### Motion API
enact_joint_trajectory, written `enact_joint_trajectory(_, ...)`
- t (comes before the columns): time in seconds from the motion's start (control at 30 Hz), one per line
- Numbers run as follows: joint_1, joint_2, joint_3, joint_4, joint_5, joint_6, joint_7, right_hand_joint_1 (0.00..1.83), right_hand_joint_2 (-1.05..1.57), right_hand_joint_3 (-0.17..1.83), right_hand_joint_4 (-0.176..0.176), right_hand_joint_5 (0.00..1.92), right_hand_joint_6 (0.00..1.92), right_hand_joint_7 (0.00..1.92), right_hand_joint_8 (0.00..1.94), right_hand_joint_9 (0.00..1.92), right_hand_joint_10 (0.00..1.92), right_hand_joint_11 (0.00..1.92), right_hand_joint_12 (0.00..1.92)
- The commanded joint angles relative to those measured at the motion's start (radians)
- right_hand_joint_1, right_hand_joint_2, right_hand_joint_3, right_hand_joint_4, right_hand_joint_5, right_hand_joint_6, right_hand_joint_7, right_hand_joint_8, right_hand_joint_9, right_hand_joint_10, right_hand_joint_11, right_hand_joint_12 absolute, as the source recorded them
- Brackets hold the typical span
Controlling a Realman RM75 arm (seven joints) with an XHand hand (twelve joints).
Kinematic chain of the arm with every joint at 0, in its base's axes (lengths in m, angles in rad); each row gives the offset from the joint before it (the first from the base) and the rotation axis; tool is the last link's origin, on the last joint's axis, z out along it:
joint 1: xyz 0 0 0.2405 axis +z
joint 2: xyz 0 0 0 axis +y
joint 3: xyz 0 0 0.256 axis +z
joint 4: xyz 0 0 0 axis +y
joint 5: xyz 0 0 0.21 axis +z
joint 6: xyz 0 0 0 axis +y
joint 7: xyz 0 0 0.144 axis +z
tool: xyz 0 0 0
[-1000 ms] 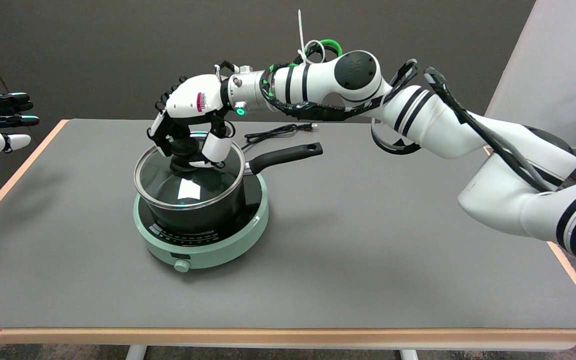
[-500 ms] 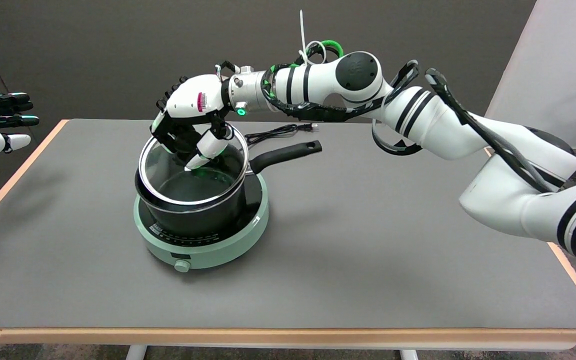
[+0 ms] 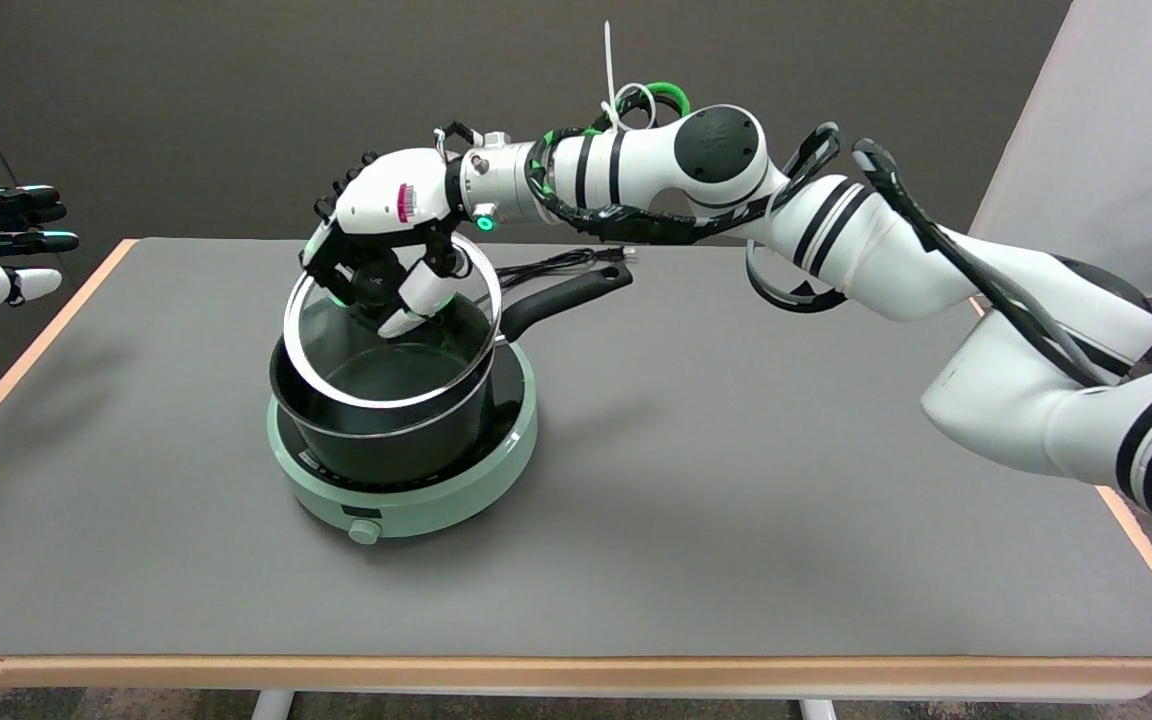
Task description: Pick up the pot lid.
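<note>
Left of centre: green cooker [image 3: 406, 490], knob at front; its panel print too small to read. Black pot [image 3: 381, 425] sits on it, handle pointing upper right. Above the pot, glass lid [image 3: 391, 335] hangs tilted, edge still at the rim. Right hand [image 3: 381, 245], palm down, fingers curled around the lid's knob. Arm runs in from lower right.

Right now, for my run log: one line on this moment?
right hand: grips knob | pot lid: tilted, partly raised, still touching pot | burner: under pot
</note>
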Motion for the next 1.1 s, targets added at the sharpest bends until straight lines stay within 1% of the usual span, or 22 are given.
enact_joint_trajectory(0.03, -0.001, 0.006, 0.015, 0.014, 0.002, -0.012, -0.002, 1.33, 0.94, 0.56, 0.176, 0.6, 1.31, 0.79, 1.45, 0.75, 1.39, 0.52, 0.73)
enact_joint_trajectory(0.07, 0.001, 0.006, 0.017, 0.017, 0.002, -0.012, -0.002, 1.33, 0.95, 0.57, 0.176, 0.62, 1.27, 0.78, 1.47, 0.76, 1.36, 0.53, 0.76)
enact_joint_trajectory(0.17, 0.009, 0.009, 0.021, 0.024, 0.002, -0.012, -0.002, 1.34, 0.93, 0.57, 0.176, 0.63, 1.27, 0.81, 1.43, 0.78, 1.4, 0.56, 0.82)
enact_joint_trajectory(0.5, 0.052, 0.027, 0.016, 0.057, 0.003, -0.005, -0.002, 1.34, 0.91, 0.57, 0.176, 0.64, 1.27, 0.84, 1.38, 0.8, 1.41, 0.6, 0.92)
enact_joint_trajectory(0.6, 0.072, 0.036, 0.017, 0.062, 0.005, -0.005, -0.002, 1.35, 0.9, 0.57, 0.176, 0.65, 1.26, 0.86, 1.35, 0.81, 1.41, 0.61, 0.98)
enact_joint_trajectory(0.73, 0.095, 0.055, 0.028, 0.064, -0.001, -0.005, -0.002, 1.35, 0.88, 0.58, 0.176, 0.66, 1.26, 0.88, 1.32, 0.83, 1.43, 0.63, 1.1)
enact_joint_trajectory(0.87, 0.107, 0.082, 0.067, 0.063, -0.044, -0.024, -0.002, 1.36, 0.87, 0.59, 0.176, 0.66, 1.26, 0.9, 1.3, 0.84, 1.43, 0.67, 1.18)
enact_joint_trajectory(0.97, 0.113, 0.104, 0.1, 0.062, -0.086, -0.051, -0.002, 1.36, 0.86, 0.59, 0.176, 0.65, 1.26, 0.9, 1.29, 0.85, 1.44, 0.66, 1.32)
enact_joint_trajectory(1.1, 0.124, 0.131, 0.125, 0.054, -0.112, -0.074, -0.002, 1.36, 0.85, 0.6, 0.176, 0.65, 1.28, 0.92, 1.28, 0.86, 1.43, 0.67, 1.35)
